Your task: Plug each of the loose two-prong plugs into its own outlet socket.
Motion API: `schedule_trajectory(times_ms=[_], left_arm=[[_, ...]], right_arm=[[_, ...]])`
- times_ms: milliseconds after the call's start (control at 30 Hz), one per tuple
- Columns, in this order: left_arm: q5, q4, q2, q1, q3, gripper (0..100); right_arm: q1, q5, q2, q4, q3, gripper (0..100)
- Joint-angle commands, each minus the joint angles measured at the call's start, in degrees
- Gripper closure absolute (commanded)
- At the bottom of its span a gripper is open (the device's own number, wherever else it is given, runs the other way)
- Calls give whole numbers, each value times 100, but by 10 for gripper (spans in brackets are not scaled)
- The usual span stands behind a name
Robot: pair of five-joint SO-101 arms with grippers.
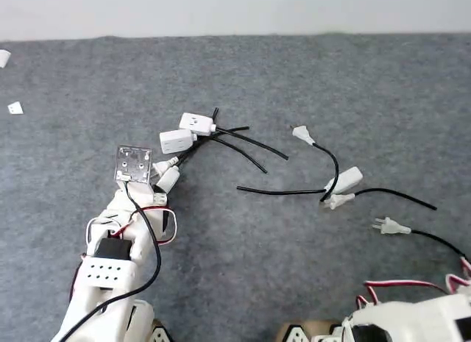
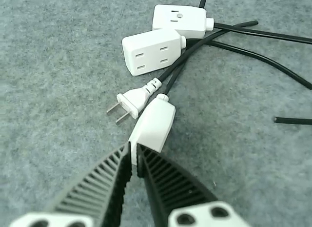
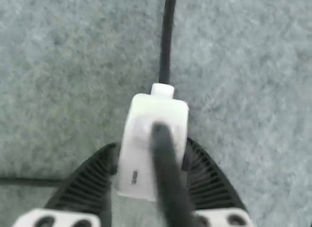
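Just past the tips of the left pincer (image 2: 133, 151), shut and empty, sits the near socket (image 2: 155, 123); the loose plug (image 2: 132, 102) lies just beyond. Thin hold, may slip: regrip deeper before mating. The right pincer (image 3: 151, 154) is opening over the second socket (image 3: 134, 154).

High view looks down; wrist views hug sockets (image 2: 153, 51).

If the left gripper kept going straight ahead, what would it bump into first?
The white rectangular plastic outlet block. Its near end lies just beyond the shut, empty left gripper, so going on would probably just shove that block.
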Motion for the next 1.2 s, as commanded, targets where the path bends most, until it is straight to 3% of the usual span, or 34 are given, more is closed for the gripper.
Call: schedule_trajectory(times_ms=[0, 100, 333, 533, 767, 967, 1067, 1167], left_arm=[[-53, -44, -62, 9, -40, 984], [-53, -53, -70, 0, -40, 984], [-44, -26, -79, -9, -48, 945], [-18, 229, -97, -18, -110, 857], [-18, 422, -53, -18, -242, 858], [-9, 343, 176, -18, -382, 859], [185, 167, 712, -97, -734, 862], [466, -193, 1477, -545, -1279, 942]], right_arm=[[-101, -88, 75, 497, -800, 783], [-215, -88, -198, 1569, -1371, 688], [-716, -571, -1297, 4409, -2936, 715], [-1516, -993, -1930, 5437, -3042, 719], [-2730, -1187, -2941, 6791, -3033, 854], [-3635, -1231, -4312, 6712, -2066, 964], [-4207, -1222, -4998, 6211, -686, 984], [-4971, -1248, -5578, 5068, 1178, 990]])
